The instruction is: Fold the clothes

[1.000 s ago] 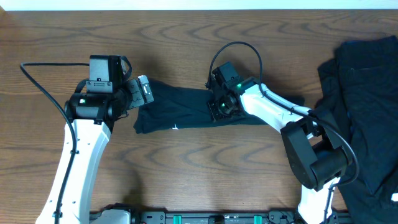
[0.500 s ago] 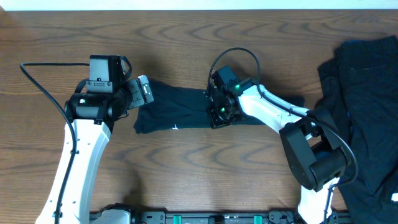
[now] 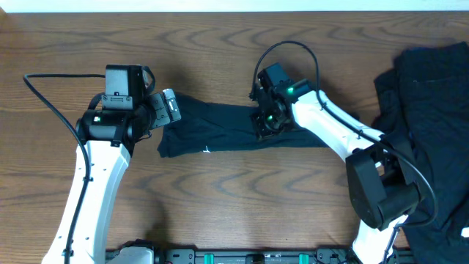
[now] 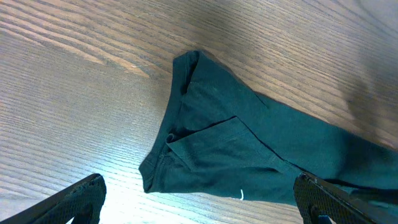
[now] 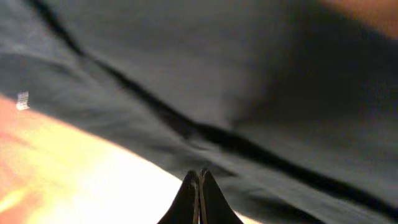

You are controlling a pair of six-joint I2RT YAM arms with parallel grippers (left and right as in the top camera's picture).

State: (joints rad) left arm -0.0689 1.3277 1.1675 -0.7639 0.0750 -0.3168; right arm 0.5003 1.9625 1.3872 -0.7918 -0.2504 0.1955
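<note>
The clothes being handled are a dark T-shirt (image 3: 220, 128) lying folded into a long band across the middle of the table. In the left wrist view its left end (image 4: 249, 149) shows layered folds. My left gripper (image 3: 168, 110) hovers at that left end, open wide, its fingers (image 4: 74, 199) on either side of the cloth's edge without touching it. My right gripper (image 3: 264, 126) is over the band's middle. Its tips (image 5: 199, 177) are pressed together, shut, at the cloth's (image 5: 217, 74) near edge with nothing visible between them.
A heap of more dark clothes (image 3: 432, 110) lies at the right edge of the wooden table (image 3: 220, 205). The right arm reaches from the front right across the T-shirt's right end.
The right gripper has shifted a little to the right and towards the back over the T-shirt, staying shut. The left arm and the cloth have not moved.
</note>
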